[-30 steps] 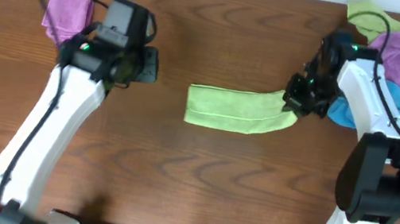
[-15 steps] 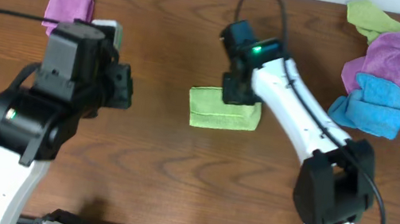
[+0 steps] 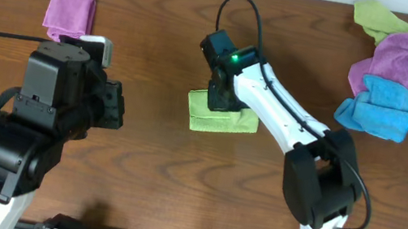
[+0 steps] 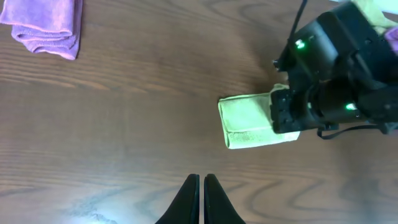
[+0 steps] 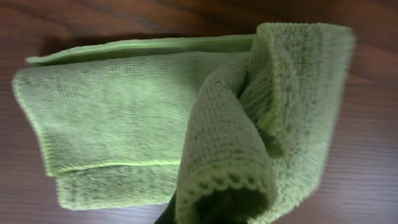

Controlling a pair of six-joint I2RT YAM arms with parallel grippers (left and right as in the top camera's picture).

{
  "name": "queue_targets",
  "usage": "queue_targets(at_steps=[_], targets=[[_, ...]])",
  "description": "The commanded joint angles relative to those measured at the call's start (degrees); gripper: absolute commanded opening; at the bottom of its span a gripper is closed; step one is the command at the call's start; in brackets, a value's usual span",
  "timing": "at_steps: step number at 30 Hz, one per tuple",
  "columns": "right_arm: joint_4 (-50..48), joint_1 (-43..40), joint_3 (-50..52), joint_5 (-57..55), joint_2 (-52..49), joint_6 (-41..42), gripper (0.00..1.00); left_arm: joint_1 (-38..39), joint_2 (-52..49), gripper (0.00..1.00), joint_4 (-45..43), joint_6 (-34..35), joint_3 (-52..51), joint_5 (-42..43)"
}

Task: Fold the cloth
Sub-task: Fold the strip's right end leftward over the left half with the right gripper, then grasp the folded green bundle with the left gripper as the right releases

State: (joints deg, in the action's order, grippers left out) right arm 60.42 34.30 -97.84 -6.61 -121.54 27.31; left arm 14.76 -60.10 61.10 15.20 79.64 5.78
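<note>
The lime-green cloth (image 3: 224, 119) lies folded into a small rectangle near the table's middle. It also shows in the left wrist view (image 4: 247, 121). My right gripper (image 3: 219, 99) is over its middle, shut on a raised fold of the cloth (image 5: 249, 143) that drapes over the fingers and hides them. The rest of the cloth lies flat in layers (image 5: 118, 106). My left gripper (image 4: 201, 186) is shut and empty, hovering above bare wood to the left of the cloth. No white tag shows.
A folded purple cloth (image 3: 70, 13) lies at the far left, also in the left wrist view (image 4: 46, 26). A pile at the far right holds a duller green cloth (image 3: 390, 25), a purple cloth (image 3: 398, 55) and a blue cloth (image 3: 381, 108).
My right gripper carried the cloth's right end from the far right over to the left, doubling the long strip into a small rectangle. My left arm drew back toward the front left.
</note>
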Motion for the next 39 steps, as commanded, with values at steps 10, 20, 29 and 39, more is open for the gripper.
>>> queue_targets(at_steps=[10, 20, 29, 39], targets=[[-4.57, 5.77, -0.66, 4.11, -0.68, 1.36, 0.01, -0.24, 0.17, 0.06, 0.24, 0.46, 0.39, -0.22], [-6.51, 7.28, -0.68, 6.73, -0.68, 1.33, 0.92, -0.24, 0.17, 0.06, 0.44, 0.46, 0.39, -0.24], [-9.46, 1.42, -2.62, 24.52, -0.50, -0.48, 0.30, -0.26, -2.54, 0.11, -1.25, 0.68, -2.27, -4.72], [5.73, -9.60, -7.82, 14.21, 1.86, -4.24, 0.02, -0.24, -14.03, 0.90, -17.22, 1.05, -15.72, 11.96]])
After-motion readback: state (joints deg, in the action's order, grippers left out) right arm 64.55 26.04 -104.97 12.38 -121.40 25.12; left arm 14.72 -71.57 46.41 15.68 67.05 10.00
